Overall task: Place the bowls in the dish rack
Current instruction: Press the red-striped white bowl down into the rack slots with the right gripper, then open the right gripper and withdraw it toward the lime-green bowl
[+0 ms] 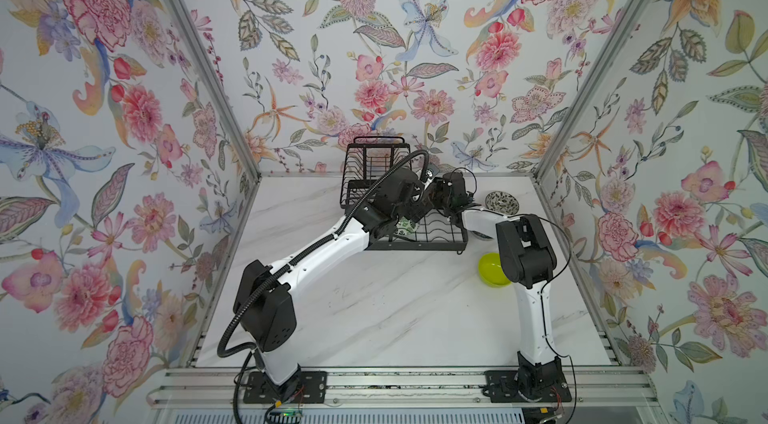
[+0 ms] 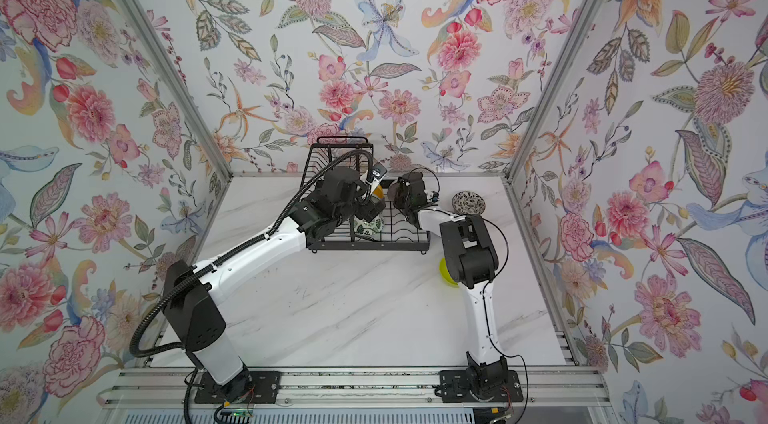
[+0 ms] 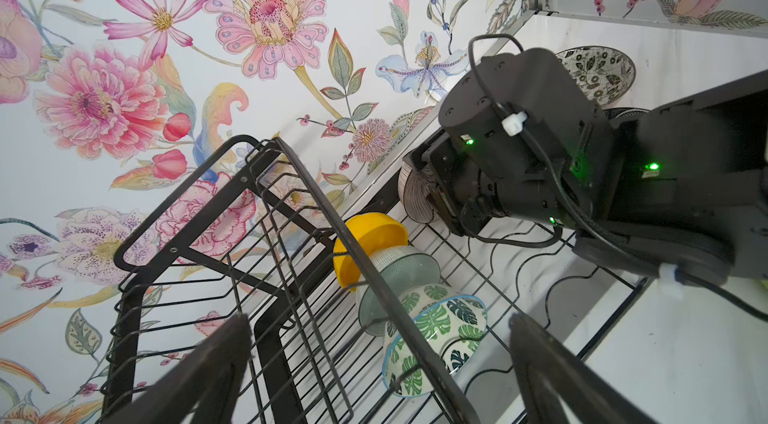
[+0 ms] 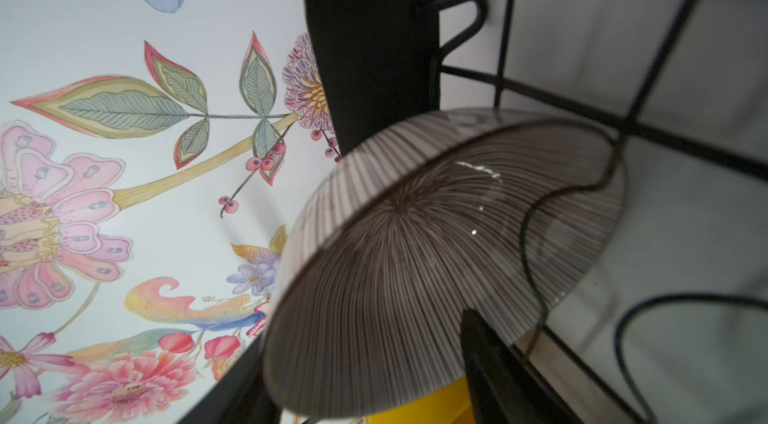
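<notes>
**Right claw open around the ribbed bowl at the far end of the rack**

My right claw (image 4: 365,339) is open. One of its fingers (image 4: 494,363) is inside the pink-brown ribbed bowl (image 4: 415,235) and the other is outside it, so the bowl's wall is between them. I cannot tell if either finger touches the bowl. The bowl is tipped up on its edge at the far end of the dish rack (image 1: 440,237), in the lower tray. A wavy wire (image 4: 528,226) crosses in front of its open side.

Nearer to me in the same tray, three more bowls stand on edge in a close row. First comes the yellow bowl (image 3: 370,235), then the pale aqua bowl (image 3: 399,272), then the green-leaf bowl (image 3: 436,326), which is the nearest.

My left claw (image 3: 378,320) has its fingers wide apart and holds nothing. It hangs over the lower tray above the green-leaf bowl, close to the raised basket (image 3: 187,210).

Three bowls sit outside the rack on the white surface (image 1: 374,309), a dark grey one mostly hidden under my right arm. The black-and-white patterned bowl (image 1: 502,201) stands upright just right of the rack's far end. The lime green bowl (image 1: 492,270) is nearer, to the right of the rack's near corner, and my right arm (image 1: 525,251) hides part of it.
</notes>
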{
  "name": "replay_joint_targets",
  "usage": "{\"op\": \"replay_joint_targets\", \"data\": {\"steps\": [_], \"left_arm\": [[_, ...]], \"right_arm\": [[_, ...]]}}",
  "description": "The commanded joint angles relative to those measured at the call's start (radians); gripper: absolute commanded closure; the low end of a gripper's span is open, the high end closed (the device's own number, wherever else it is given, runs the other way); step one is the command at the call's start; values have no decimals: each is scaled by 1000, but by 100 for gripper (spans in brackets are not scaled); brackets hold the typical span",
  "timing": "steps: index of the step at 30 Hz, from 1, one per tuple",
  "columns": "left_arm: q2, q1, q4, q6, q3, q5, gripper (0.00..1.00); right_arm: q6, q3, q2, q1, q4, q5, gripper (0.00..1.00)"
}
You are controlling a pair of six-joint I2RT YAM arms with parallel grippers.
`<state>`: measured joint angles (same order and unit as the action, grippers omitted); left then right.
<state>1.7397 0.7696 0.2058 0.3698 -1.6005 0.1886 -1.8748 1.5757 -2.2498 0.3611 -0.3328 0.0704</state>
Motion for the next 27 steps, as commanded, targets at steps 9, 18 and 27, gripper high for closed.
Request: {"op": "replay_joint_targets", "data": {"steps": [9, 18, 27], "left_arm": [[-84, 52, 9, 20, 2, 48, 1], [-112, 95, 33, -52, 3, 129, 1], [-147, 155, 14, -155, 1, 175, 1]], "right_arm": [[-15, -119, 206, 35, 112, 47, 1], [104, -206, 371, 26, 271, 41, 1], [408, -247, 573, -62, 549, -60, 1]]}}
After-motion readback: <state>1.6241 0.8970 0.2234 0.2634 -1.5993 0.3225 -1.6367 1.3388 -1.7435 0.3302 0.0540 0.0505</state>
